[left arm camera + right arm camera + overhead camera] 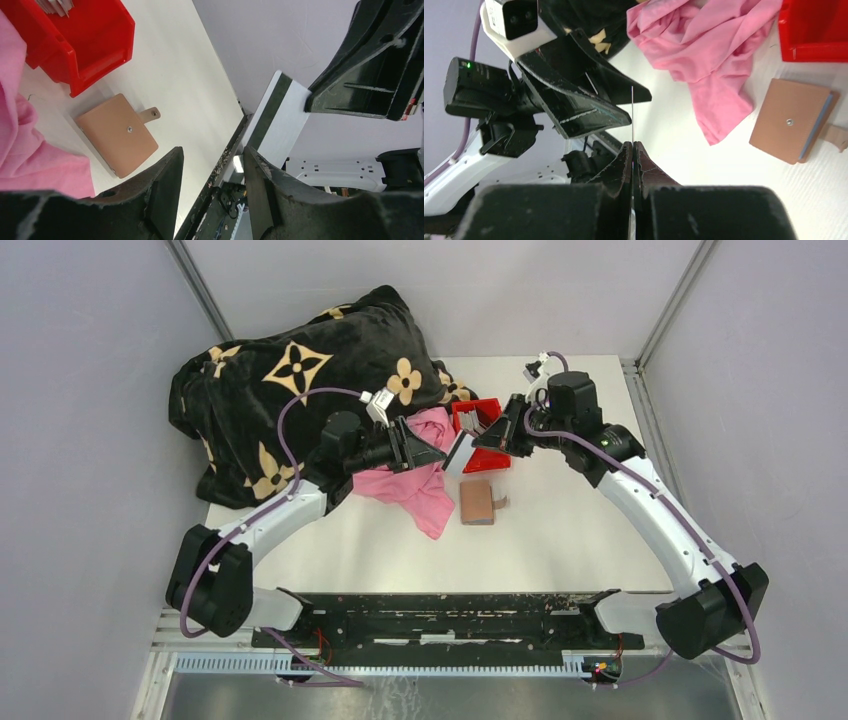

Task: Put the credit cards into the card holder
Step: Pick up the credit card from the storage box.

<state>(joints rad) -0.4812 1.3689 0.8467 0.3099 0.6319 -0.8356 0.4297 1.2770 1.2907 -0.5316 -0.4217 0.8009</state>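
Top view: the left gripper [428,453] and the right gripper [482,442] meet tip to tip above the white table [560,530]. A thin white credit card [458,455] is between them; who grips it is hard to tell from here. The brown leather card holder [478,502] lies closed on the table just in front of them, beside a crumpled pink cloth [425,490]. The red plastic bin [470,415] is half hidden behind the grippers. A black blanket with gold flowers [290,380] is heaped at the back left.

Left wrist view: the left gripper [212,175] has its jaws spread with nothing between them. Beyond it the white credit card [280,120], which has a dark stripe, is pinched at its upper end by the right gripper [350,100]. The card holder [117,135] lies flat with its snap tab out. Grey cards [55,5] in the red plastic bin [95,45] are cut off by the top edge.

Right wrist view: the right gripper [633,150] is pressed together on the white credit card [632,115], which shows only as a hairline edge. Its far end is by the left gripper [624,100]; contact is unclear. The card holder [789,122] lies to the right.
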